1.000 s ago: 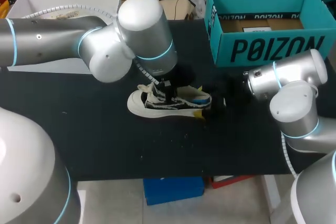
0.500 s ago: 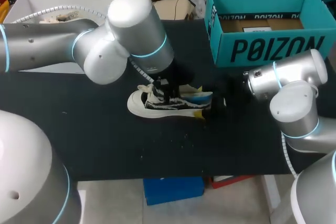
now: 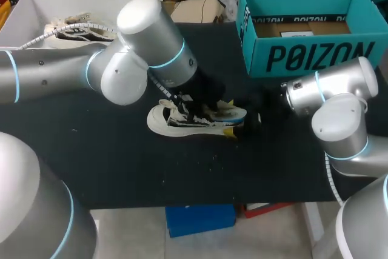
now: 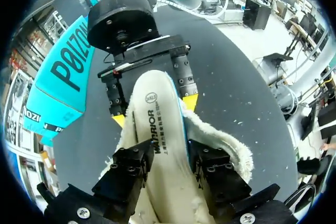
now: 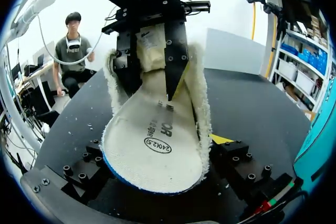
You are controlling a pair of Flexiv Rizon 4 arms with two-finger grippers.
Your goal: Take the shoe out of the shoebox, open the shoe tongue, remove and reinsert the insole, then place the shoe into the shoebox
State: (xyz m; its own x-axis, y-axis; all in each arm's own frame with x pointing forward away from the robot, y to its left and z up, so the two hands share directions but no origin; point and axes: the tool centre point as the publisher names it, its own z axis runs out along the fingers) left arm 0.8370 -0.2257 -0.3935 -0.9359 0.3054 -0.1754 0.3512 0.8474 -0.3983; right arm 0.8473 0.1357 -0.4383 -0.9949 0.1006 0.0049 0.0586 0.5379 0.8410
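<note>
Head view: shoe [image 3: 182, 122] lies on the table [image 3: 121, 168], apart from the shoebox [image 3: 303, 56]. Left gripper [image 4: 169, 163] is clamped on the raised insole [image 4: 157, 129]; right gripper [image 5: 160, 150] pinches the heel. Risk I see: heel grip slips and the shoe lifts with the insole.

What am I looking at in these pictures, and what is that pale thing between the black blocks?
It is a robot with two arms at a black table. One picture looks down from above and behind it; the two round ones come from cameras on its wrists, looking out along the fingers. A shoe lies on the table, with a teal shoebox beyond it and a white box holding another shoe at the far left. The right gripper clamps the shoe's heel. The left gripper pinches the pale thing: the insole, standing partly out of the shoe.
</note>
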